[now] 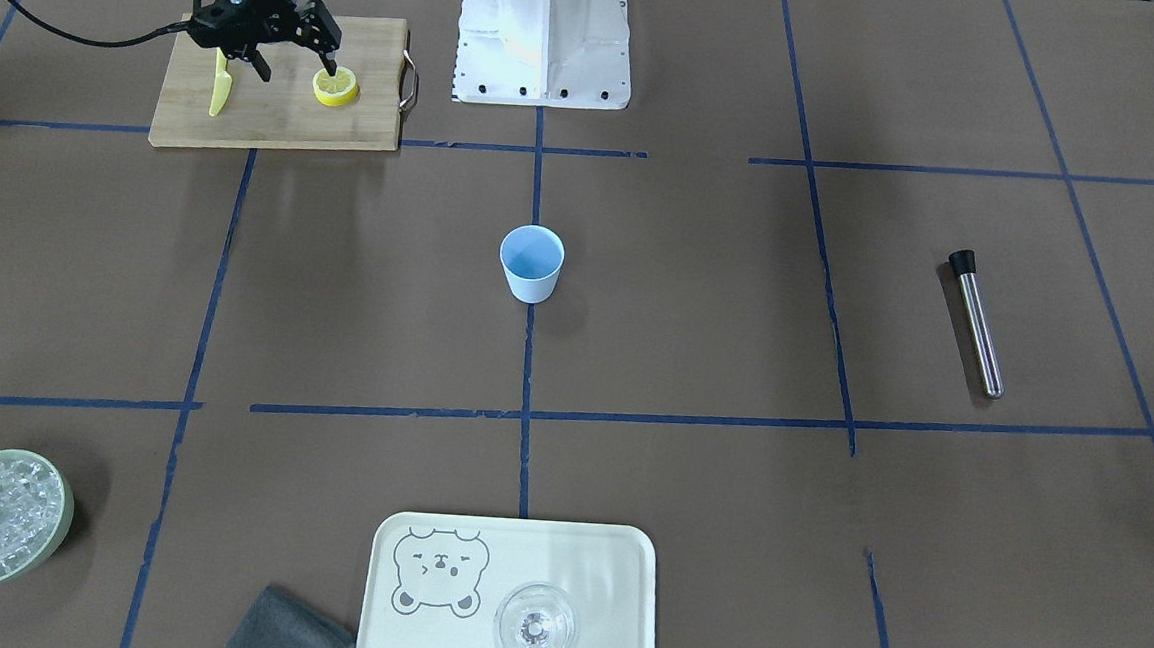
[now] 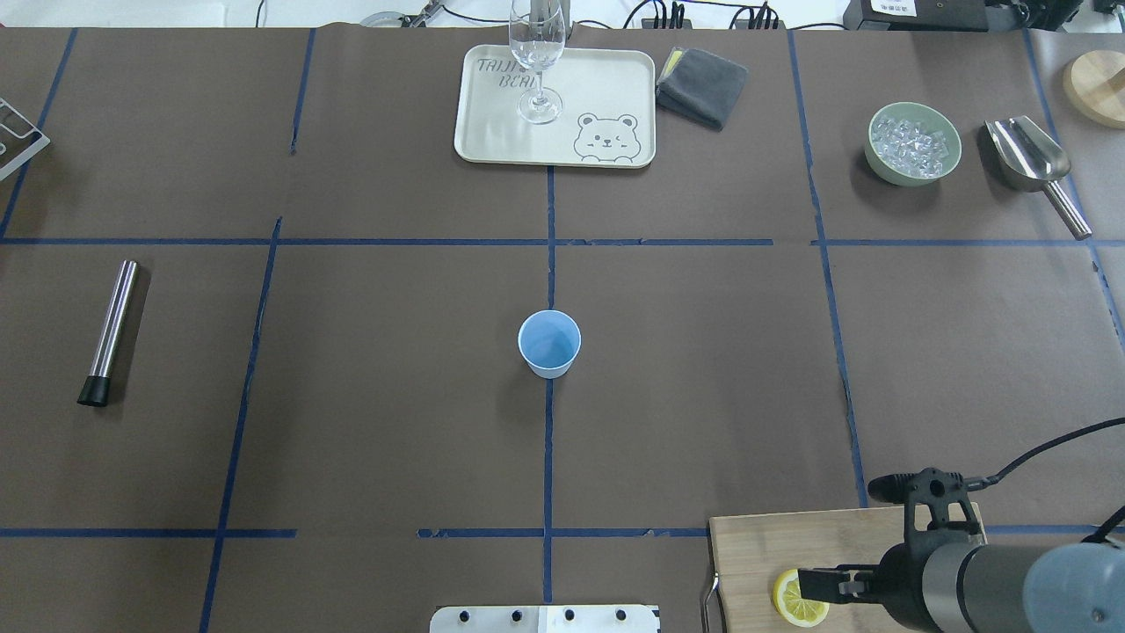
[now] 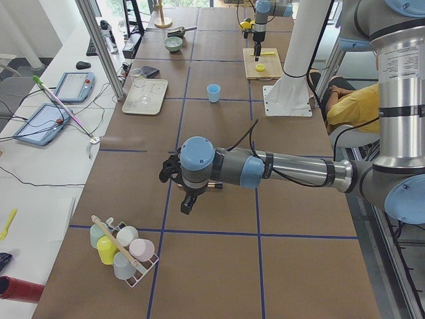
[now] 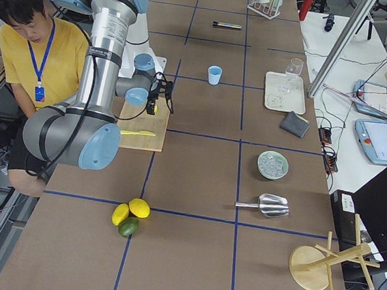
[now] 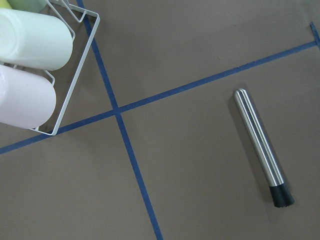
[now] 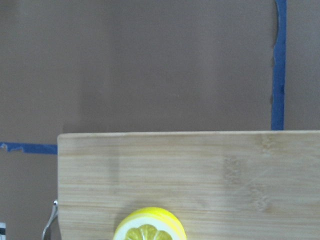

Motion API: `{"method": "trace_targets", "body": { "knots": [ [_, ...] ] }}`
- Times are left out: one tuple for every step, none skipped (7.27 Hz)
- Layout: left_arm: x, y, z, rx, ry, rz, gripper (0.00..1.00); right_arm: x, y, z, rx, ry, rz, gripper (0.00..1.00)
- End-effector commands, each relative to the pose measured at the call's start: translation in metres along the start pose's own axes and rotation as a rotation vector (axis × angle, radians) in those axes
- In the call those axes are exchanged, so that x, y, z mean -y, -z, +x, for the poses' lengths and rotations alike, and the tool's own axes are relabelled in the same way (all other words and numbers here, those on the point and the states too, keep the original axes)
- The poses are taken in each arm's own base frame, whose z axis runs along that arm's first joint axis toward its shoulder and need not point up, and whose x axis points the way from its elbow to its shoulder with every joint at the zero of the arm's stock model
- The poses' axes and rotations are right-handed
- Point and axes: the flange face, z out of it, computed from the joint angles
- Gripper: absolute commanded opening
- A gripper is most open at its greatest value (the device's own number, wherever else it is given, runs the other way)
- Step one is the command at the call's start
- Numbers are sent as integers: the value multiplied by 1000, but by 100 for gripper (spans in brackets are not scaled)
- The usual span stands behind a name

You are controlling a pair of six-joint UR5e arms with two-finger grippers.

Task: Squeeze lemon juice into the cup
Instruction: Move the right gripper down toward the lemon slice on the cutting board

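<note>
The lemon lies face up on the wooden cutting board at the robot's right. Only one slice shows. My right gripper is open over the board, one fingertip above the slice and the other near the yellow knife. The slice also shows in the overhead view and at the bottom edge of the right wrist view. The light-blue cup stands upright and empty at the table's middle. My left gripper hovers over the table's left end; it is open.
A steel muddler lies at the left. At the far side are a tray with a clear glass, a grey cloth, a bowl of ice and a scoop. A cup rack is near the left arm.
</note>
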Motion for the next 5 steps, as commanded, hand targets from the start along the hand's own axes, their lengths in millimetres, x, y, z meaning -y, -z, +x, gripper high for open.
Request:
{"method": "trace_targets", "body": {
  "knots": [
    [0,1,1,-3,-2,3,100,-28,-7,-12,-38,-4,36,100],
    [1,0,1,-4,-3,2,100,-35,-14,-18,-82,2,55,100],
    [0,0,1,-4,-3,2,100,-36,-20,-35,-95,4,64,100],
    [0,1,3,-3,-6,4,100,-38,-24,-38,-104,6,62,100],
    [1,2,3,-3,-6,6,100,-38,-24,-44,-94,5,63,100]
  ]
}}
